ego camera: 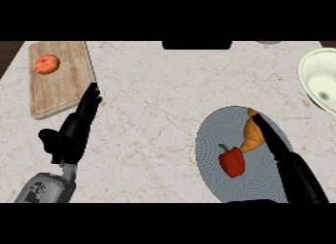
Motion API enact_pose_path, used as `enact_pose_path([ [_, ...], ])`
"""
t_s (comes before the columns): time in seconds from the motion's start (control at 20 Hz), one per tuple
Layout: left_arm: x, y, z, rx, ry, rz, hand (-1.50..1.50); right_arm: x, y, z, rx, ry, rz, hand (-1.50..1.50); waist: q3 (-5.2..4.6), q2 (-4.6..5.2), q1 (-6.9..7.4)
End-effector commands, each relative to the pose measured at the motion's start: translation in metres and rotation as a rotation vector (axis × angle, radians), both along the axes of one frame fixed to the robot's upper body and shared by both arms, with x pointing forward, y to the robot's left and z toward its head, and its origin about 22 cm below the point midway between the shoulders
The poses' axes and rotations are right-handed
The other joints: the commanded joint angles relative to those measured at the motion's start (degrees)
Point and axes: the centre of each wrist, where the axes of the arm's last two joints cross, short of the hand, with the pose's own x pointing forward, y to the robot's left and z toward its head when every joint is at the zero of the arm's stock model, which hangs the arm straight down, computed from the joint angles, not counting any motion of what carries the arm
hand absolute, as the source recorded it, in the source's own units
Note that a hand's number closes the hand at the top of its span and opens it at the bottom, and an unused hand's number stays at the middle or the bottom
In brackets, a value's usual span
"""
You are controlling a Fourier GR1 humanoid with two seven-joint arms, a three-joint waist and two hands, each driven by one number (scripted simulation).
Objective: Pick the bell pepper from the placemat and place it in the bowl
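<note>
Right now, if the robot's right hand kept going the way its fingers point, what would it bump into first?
Probably the croissant: the right hand points up and slightly left, fingers already over it on the placemat. Its height above is unclear.

The left hand [75, 128] is held open at the frame's left, fingers straight; the right hand [286, 157] is stretched flat at lower right.

Red bell pepper [232, 162] lies on grey placemat [216, 128]; cream bowl [318, 71] well apart.

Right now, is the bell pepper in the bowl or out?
Out. The bell pepper lies on the placemat beside a croissant; the bowl holds nothing visible.
</note>
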Motion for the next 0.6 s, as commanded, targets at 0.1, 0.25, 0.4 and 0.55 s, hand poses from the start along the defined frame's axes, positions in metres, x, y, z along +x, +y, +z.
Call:
enact_pose_path([
  [0.1,0.013,-0.004,0.010,0.012,-0.003,0.007,0.00,0.006,0.007,-0.029,-0.039,0.117,0.015,-1.50,0.06,-0.03,-0.30],
  [0.25,0.010,0.008,0.010,-0.016,0.007,-0.005,0.00,0.008,0.003,-0.035,-0.003,0.126,0.027,-1.50,0.06,-0.04,-0.27],
  [0.4,0.019,-0.005,0.003,-0.015,0.010,0.007,0.00,0.003,-0.011,-0.022,0.001,0.111,0.047,-1.50,0.05,-0.04,-0.46],
  [0.55,-0.008,-0.004,-0.014,-0.008,0.002,-0.006,0.00,-0.010,-0.023,-0.040,0.054,0.073,0.052,-1.50,0.06,-0.07,-0.46],
])
